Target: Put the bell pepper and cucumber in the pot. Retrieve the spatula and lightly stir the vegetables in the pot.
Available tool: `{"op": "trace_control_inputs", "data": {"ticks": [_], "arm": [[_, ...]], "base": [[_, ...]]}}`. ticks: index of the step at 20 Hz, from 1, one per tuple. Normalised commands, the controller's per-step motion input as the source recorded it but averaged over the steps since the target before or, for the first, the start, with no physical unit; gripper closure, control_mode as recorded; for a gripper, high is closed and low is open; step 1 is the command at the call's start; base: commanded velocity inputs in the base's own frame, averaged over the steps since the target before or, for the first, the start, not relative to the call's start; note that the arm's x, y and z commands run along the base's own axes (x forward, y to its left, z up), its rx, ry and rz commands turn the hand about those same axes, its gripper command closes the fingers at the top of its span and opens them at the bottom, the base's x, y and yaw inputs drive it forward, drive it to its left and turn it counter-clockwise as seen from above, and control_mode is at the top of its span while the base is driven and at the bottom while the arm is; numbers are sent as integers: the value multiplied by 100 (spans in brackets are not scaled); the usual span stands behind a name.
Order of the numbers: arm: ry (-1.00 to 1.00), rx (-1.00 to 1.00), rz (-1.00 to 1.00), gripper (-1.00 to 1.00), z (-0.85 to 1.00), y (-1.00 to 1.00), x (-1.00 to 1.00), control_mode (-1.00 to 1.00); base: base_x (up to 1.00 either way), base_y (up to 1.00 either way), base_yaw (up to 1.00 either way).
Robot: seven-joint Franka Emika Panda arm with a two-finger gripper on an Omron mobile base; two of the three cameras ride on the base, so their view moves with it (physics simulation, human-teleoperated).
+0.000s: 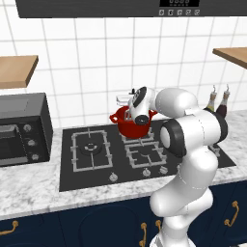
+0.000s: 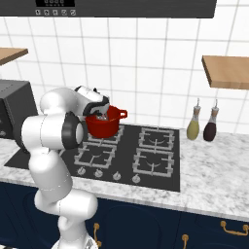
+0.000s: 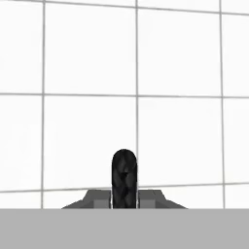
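Note:
The red pot (image 1: 131,127) (image 2: 103,128) stands on the rear burner of the stove, in the middle column of burners. My gripper (image 1: 125,100) (image 2: 99,112) hovers just over the pot's rim and points level at the tiled wall. In the hand view the spatula's black handle shows as one dark shape held between the gripper's two fingers. A grey piece of the spatula (image 2: 100,117) hangs from the fingers down into the pot. The bell pepper and cucumber are hidden; the pot's inside does not show.
A black stove (image 2: 146,155) with several burners is set in the marble counter. A dark oven box (image 1: 21,130) stands at the left. Two bottles (image 2: 193,127) (image 2: 210,126) stand at the right by the wall, under a wooden shelf (image 2: 226,70).

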Motion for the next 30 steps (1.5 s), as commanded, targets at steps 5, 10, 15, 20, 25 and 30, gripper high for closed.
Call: {"op": "trace_control_inputs", "data": {"ticks": [5,10,15,20,25,30], "arm": [[0,0,4,100,-17,11,0,-100],[0,1,15,100,-8,4,0,-100],[7,5,10,100,0,-1,0,-100],[22,5,0,100,0,-13,0,-100],[16,0,-5,100,0,-4,0,-100],[13,0,-1,100,0,-7,0,-100]], "base": [[0,0,0],[0,0,0],[0,0,0],[0,0,0],[0,0,0],[0,0,0]]}}
